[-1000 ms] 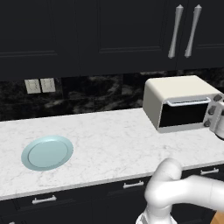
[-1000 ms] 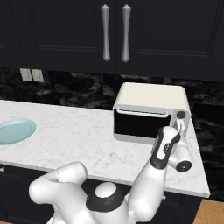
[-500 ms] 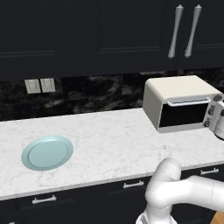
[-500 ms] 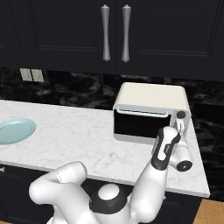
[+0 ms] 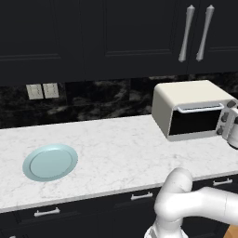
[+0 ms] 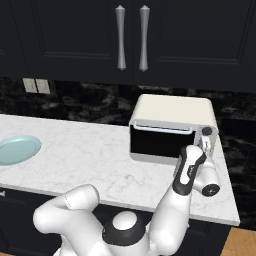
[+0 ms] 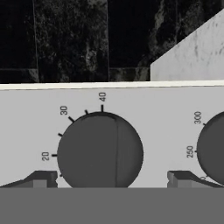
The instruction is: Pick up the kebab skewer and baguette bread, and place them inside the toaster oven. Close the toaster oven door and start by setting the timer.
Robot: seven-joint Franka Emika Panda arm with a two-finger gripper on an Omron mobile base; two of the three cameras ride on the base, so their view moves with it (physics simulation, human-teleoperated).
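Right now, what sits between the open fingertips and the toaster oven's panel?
In the hand view, a dark timer knob sits between the open gripper's fingertips, on the toaster oven's grey panel.

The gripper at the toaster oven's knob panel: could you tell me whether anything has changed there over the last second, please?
Nothing has visibly changed: the gripper stays open, its fingertips either side of the timer knob, and the toaster oven door stays shut.

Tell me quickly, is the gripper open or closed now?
Gripper: open, holding nothing, its fingertips either side of the dark round timer knob.
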